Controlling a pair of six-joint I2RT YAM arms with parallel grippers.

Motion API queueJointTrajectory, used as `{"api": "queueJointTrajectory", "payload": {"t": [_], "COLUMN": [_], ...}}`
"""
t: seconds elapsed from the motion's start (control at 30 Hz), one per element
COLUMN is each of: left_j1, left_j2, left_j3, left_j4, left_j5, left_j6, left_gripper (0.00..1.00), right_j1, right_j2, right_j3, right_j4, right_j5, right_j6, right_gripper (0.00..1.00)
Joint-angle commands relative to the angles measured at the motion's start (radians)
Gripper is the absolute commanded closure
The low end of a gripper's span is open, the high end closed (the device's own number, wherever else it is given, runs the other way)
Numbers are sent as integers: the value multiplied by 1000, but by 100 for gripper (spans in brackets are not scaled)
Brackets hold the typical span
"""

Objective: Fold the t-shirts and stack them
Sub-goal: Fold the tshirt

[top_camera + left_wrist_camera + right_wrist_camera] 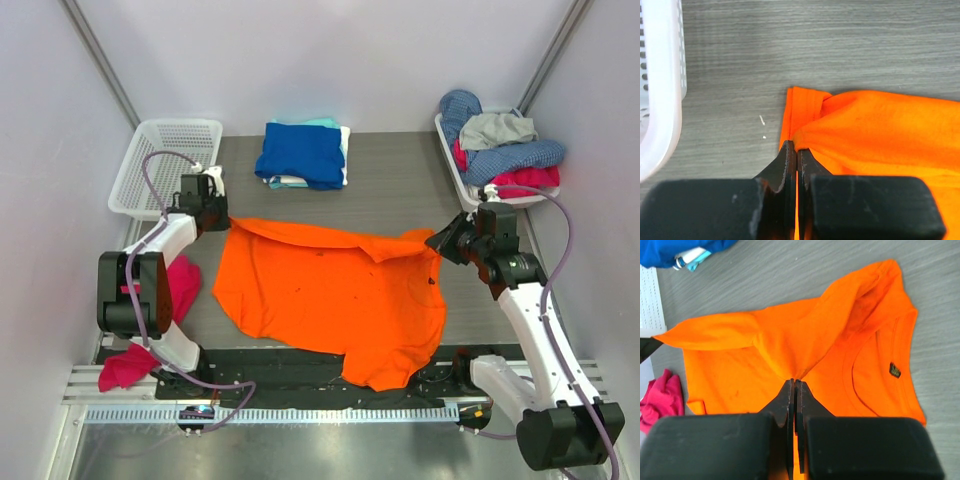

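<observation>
Just left of the left jaws stands a white basket point(150, 165). Those jaws are pressed together on the far-left corner of the orange t-shirt point(330, 300), pinching a hemmed fold just above the desk point(400, 175). The shirt lies spread between the two pairs of jaws, its far edge turned over in a narrow band. Beyond it the blue t-shirt point(300, 152) lies folded on top of paler ones. The right jaws, also closed, pinch a raised peak of orange cloth at the far-right end. To fold well, we judge that both pairs should travel together at one pace, holding the edge taut and level, and let go only once it lies flat. We cannot tell how many layers each pinch holds. The near hem runs over the desk's near edge, and the heap of clothes point(500, 150) right of the right jaws is too tangled to sort out.
</observation>
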Motion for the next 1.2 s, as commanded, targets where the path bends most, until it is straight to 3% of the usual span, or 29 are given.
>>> {"api": "queueJointTrajectory", "payload": {"t": [0.0,0.43,1.17], "left_j1": [6,6,6], "left_j2": [-67,-87,-57], "left_j3": [-23,-53,-44], "left_j4": [-20,-70,-109], "left_j5": [7,-22,-68], "left_j6": [24,30,19], "left_gripper": [100,100,100], "right_j1": [6,11,12], "right_j2": [-57,-146,-163], "right_j3": [-7,-67,-132], "right_j4": [-84,-206,-309], "right_j5": [-55,-79,-69], "right_j6": [22,27,14], "right_gripper": [99,99,99]}}
